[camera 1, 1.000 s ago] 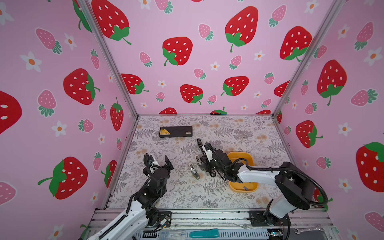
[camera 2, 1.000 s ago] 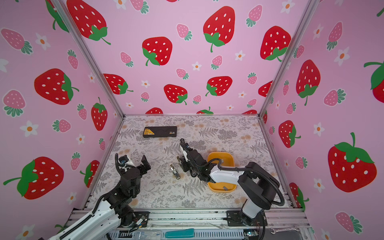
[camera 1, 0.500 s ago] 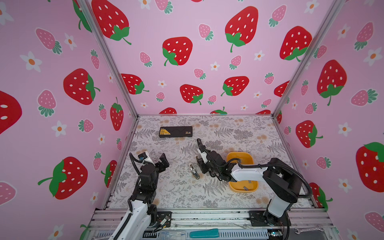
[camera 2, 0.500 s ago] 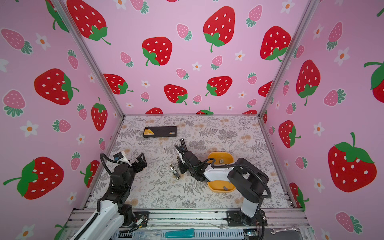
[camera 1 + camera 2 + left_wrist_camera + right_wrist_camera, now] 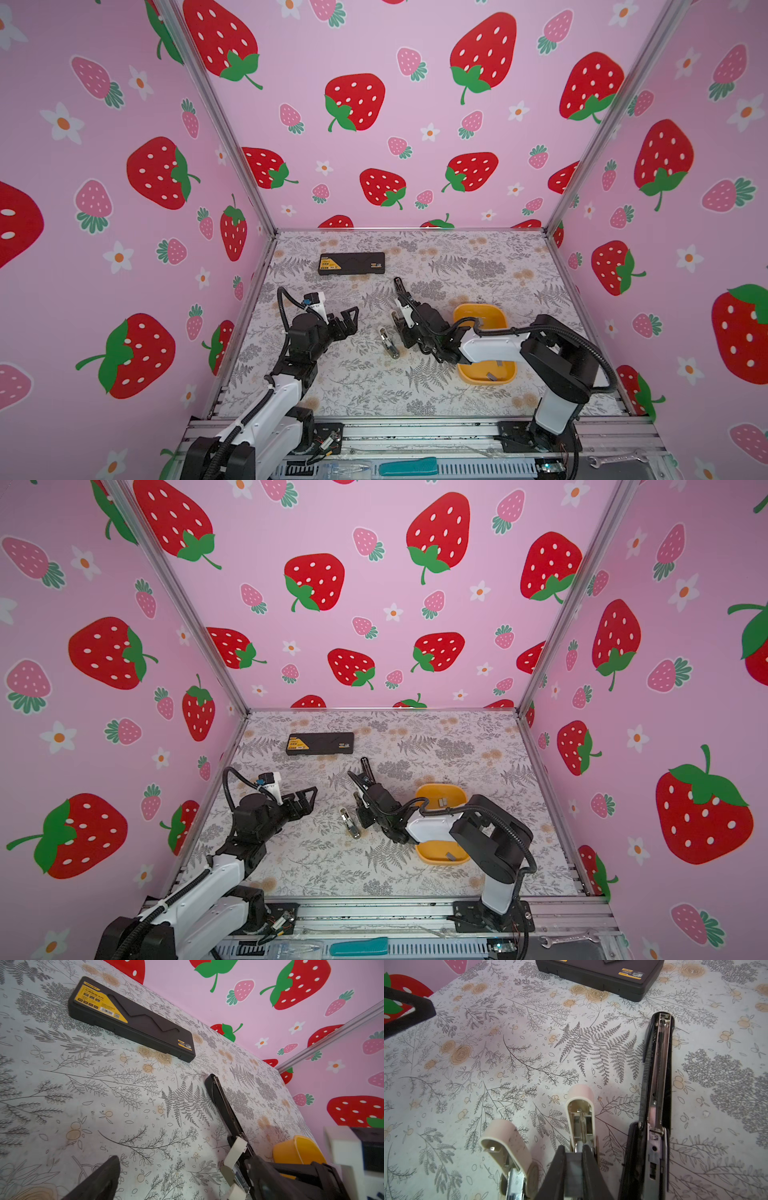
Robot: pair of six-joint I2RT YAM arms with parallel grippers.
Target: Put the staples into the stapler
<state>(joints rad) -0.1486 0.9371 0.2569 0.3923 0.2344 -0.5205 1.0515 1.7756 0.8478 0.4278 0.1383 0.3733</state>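
case (image 5: 351, 263): rear left | open stapler (image 5: 402, 293): centre, before case | small stapler (image 5: 388, 343): front-left of it | staples (image 5: 493, 376): in tray (image 5: 498, 316), right

Matt black plastic case (image 5: 133, 1022); glossy yellow plastic tray (image 5: 484, 311); pale plastic stapler (image 5: 580, 1097) (bright metal inside); grey metal staples (image 5: 574, 1160); smooth bench (image 5: 529, 1053) covering.

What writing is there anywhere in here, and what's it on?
No text here can be read, so there is nothing to quote.
Black case, big yellow label: print and a barcode, too blurred to read.
Same case, small yellow label: too small to read.
White part of the left gripper: small dark print, too blurred to read.
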